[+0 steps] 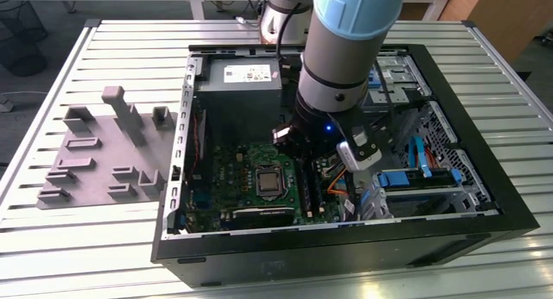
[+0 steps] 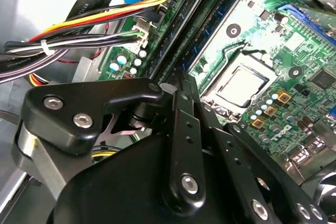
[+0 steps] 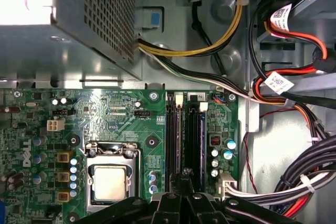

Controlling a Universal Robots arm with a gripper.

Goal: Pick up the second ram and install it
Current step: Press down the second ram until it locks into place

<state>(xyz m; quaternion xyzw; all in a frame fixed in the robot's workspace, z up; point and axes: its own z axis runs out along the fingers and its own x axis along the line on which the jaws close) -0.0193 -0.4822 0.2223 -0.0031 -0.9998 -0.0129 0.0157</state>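
While it sits seated, the second ram [image 2: 218, 24] runs beside the processor [image 2: 242, 83]

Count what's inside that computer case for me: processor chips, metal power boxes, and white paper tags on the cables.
Processor chip: 1
Metal power box: 1
White paper tags: 2
Total: 4

This looks like a robotics lab or assembly test workshop. An open computer case [image 1: 346, 150] lies on a tabletop [image 1: 103, 247] of ribbed aluminium slats, with a grey slotted fixture plate [image 1: 103, 153] beside it and a pale-blue robot arm [image 1: 346, 46] reaching down into the case. Below the jaws sit the green motherboard [image 3: 121, 124] and its bare processor [image 3: 110, 182], and wooden furniture [image 1: 509, 14] stands behind the tabletop.
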